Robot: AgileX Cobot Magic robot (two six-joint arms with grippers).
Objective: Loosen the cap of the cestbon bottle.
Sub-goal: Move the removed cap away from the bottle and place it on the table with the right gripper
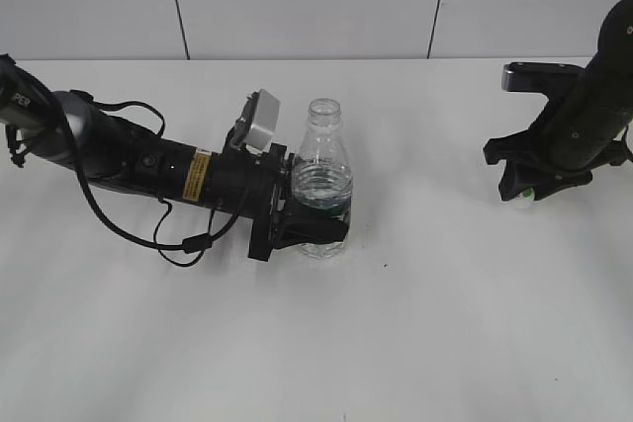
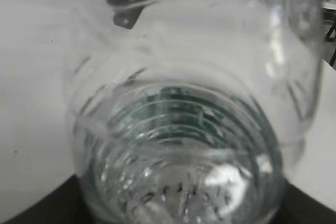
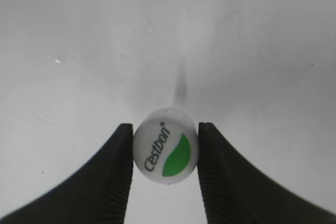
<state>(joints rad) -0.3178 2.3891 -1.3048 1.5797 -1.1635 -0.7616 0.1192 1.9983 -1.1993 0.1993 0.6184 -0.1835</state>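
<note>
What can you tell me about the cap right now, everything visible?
The cap is small, round, white, plastic-looking, with a green leaf mark and "C'estbon" lettering on top. It is off the bottle, whose neck stands open. It sits between the two black fingers of the right gripper, which close on its sides, top facing the wrist camera, low over the white table. Whether it rests on the table cannot be told. In the exterior view it shows only as a white-green speck under the right gripper, far right of the bottle.
</note>
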